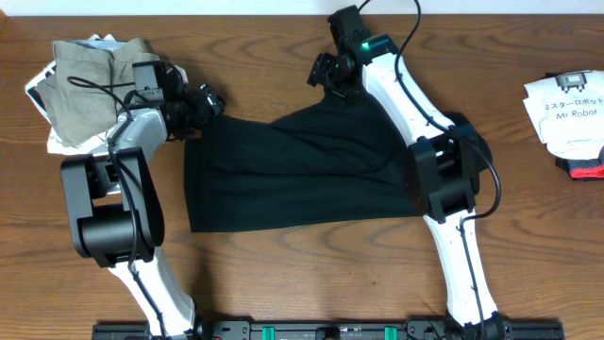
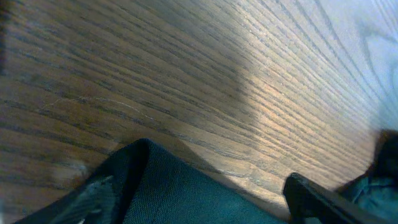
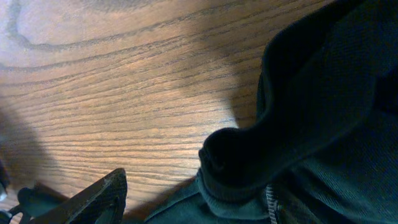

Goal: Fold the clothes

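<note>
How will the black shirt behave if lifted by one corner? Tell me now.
Probably floppy: the black shirt lies flat with soft creases and a rolled edge, so a lifted corner should drape and trail. Likely light, as the cloth looks thin. Pushed, it would probably bunch rather than slide on the wooden table.

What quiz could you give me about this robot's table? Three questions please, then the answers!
1. Pick one: the shirt spread in the middle of the table is A) red, B) black, C) yellow.
2. True or false: the khaki-grey garment lies on top of the shirt.
3. Fill the gap: the white garment printed "Mr Robot" lies at the table's ____ edge.

Key: 1 B. 2 False: it sits apart, in the far left corner. 3 right.
</note>
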Tool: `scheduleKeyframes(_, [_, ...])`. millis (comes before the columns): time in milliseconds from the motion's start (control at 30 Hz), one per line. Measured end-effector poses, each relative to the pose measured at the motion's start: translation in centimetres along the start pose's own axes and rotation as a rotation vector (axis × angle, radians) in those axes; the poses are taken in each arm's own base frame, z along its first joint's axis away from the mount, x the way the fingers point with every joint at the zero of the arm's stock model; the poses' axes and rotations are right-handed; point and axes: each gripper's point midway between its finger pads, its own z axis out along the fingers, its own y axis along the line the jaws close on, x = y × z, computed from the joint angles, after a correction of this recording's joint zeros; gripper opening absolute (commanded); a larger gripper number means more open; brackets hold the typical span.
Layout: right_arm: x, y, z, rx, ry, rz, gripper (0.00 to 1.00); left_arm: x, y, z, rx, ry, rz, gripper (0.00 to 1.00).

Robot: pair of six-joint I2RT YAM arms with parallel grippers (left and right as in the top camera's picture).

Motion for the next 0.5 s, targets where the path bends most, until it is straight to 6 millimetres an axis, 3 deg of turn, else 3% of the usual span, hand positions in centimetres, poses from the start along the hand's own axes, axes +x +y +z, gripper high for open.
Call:
scheduleKeyframes(200, [0.4, -1.1, 1.8, 0.024, 0.018, 0.013, 0.59, 0.1, 0.1, 0.1, -0.002, 0.004, -0.004, 0.53])
scheduleKeyframes(500, [-0.1, -1.6, 2.1, 0.033, 0.006, 0.029, 0.27, 0.1, 0.1, 0.1, 0.001, 0.005, -0.003, 0.29])
